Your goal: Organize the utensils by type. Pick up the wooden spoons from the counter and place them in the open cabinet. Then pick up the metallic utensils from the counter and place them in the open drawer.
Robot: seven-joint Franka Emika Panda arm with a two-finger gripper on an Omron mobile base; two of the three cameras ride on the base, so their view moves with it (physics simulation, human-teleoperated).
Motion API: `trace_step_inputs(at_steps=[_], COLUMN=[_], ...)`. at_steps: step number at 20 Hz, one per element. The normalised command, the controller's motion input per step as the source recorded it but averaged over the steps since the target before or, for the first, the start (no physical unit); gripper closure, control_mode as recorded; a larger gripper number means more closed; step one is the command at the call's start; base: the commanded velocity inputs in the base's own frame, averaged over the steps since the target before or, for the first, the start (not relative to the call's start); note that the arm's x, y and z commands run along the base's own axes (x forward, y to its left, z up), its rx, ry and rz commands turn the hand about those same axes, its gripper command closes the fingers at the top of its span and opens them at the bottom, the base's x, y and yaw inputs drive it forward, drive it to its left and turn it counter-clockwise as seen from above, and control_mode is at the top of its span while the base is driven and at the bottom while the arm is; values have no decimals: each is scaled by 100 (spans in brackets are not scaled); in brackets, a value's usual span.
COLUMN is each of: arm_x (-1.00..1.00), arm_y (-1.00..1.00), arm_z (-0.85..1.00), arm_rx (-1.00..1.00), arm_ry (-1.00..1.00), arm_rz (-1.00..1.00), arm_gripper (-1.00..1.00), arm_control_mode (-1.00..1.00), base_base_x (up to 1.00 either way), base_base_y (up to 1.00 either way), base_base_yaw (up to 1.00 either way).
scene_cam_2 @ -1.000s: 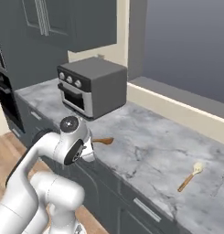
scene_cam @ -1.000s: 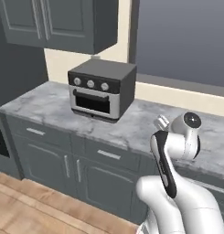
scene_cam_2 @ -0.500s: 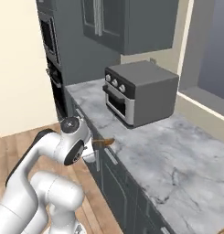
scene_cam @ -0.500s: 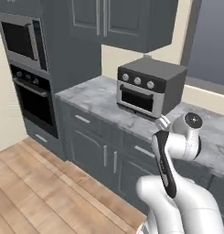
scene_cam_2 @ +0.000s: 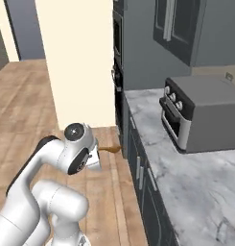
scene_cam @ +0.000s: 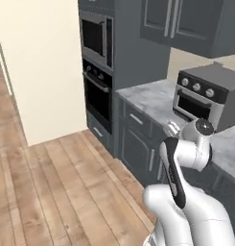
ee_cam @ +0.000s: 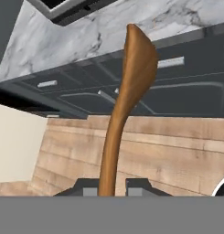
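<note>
Between the fingers: an all orange-brown wooden spoon (ee_cam: 127,105) is clamped by its handle in the gripper (ee_cam: 110,186), one dark fingertip on each side of the stem.
Spoon pose, hand view: the handle rises from the fingertips and curves up to the broader bowl end, which points away from the hand toward the lower cabinets (ee_cam: 177,98).
Spoon, right base view: a short brown length of the wooden spoon (scene_cam_2: 111,149) sticks out sideways from the gripper (scene_cam_2: 97,156), toward the dark cabinet fronts.
Gripper height: held in the air over the wooden floor (scene_cam_2: 56,105), above the level of the counter (scene_cam_2: 186,178) edge and just in front of the lower cabinets.
Gripper, left base view: the hand (scene_cam: 174,128) shows past the arm's upper joint, in front of the counter (scene_cam: 152,98) edge; the spoon cannot be made out there.
Counter: grey-white marble with dark veins, carrying a grey toaster oven (scene_cam_2: 198,113) with three knobs; the spoon is apart from the marble, not resting on it.
Surroundings: a tall dark unit with a built-in oven (scene_cam: 97,96) stands at the counter's end, beside a cream wall (scene_cam: 42,62); dark upper cabinets (scene_cam: 186,24) hang above the toaster oven, doors closed.
</note>
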Motion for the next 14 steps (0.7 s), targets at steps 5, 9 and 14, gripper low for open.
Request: trace_step_inputs(at_steps=[5,9,14], arm_x=[0,0,0], arm_y=[0,0,0], arm_z=[0,0,0], arm_rx=[0,0,0], arm_ry=[0,0,0], arm_rz=[0,0,0], arm_gripper=[100,100,100], arm_control_mode=[100,100,100], base_base_x=[0,9,41], base_base_y=[21,23,37], base_base_yaw=[61,55,51])
